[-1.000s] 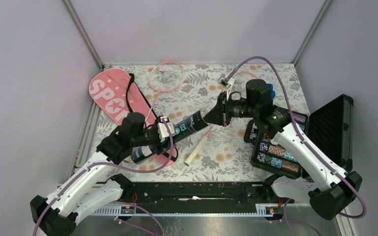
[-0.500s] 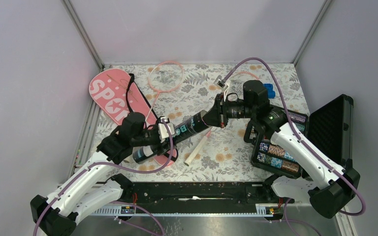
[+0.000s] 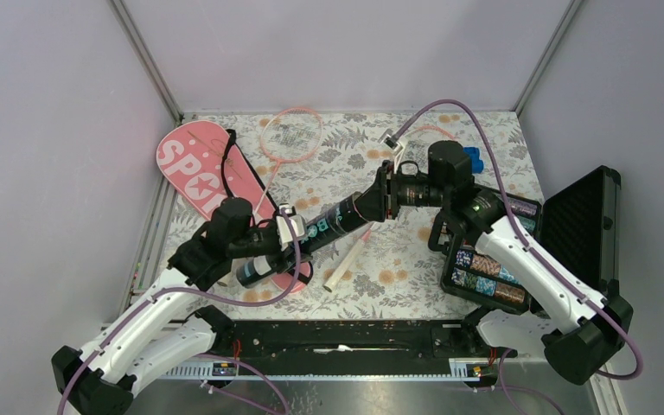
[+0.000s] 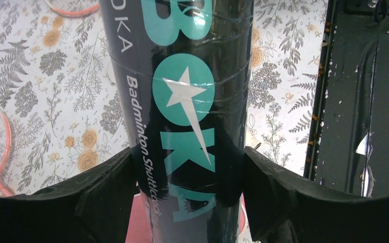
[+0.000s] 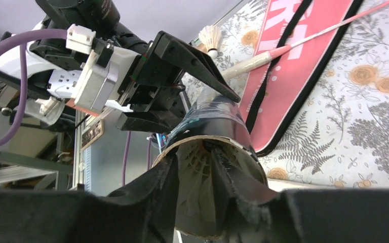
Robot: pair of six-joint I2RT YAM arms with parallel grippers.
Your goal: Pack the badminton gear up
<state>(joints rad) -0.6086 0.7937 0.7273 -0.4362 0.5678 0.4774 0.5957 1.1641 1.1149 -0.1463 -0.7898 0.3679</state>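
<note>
On the floral tabletop [image 3: 354, 160]: 2 pink-framed rackets [image 3: 291, 137], the 2nd showing its cream handle [image 3: 346, 257]; 1 long pink bag [image 3: 186, 160]; 1 black tube [image 3: 328, 226] with teal print. The right wrist view adds 1 loose white shuttlecock [image 5: 211, 36], plus white feathers [image 5: 195, 169] in the tube's mouth, their number impossible to tell. Also pictured: 1 open black case [image 3: 584, 225] of patterned rolls [image 3: 484, 264], too crowded to count; 1 small blue toy [image 3: 473, 160]; 2 white robot arms [image 3: 151, 311]; 2 purple cables [image 3: 450, 102].

The tube [image 3: 333, 225] spans the centre of the table [image 3: 354, 164]. The bag [image 3: 181, 157] lies to its left, a racket [image 3: 291, 136] behind it and the case [image 3: 581, 226] to its right.
</note>
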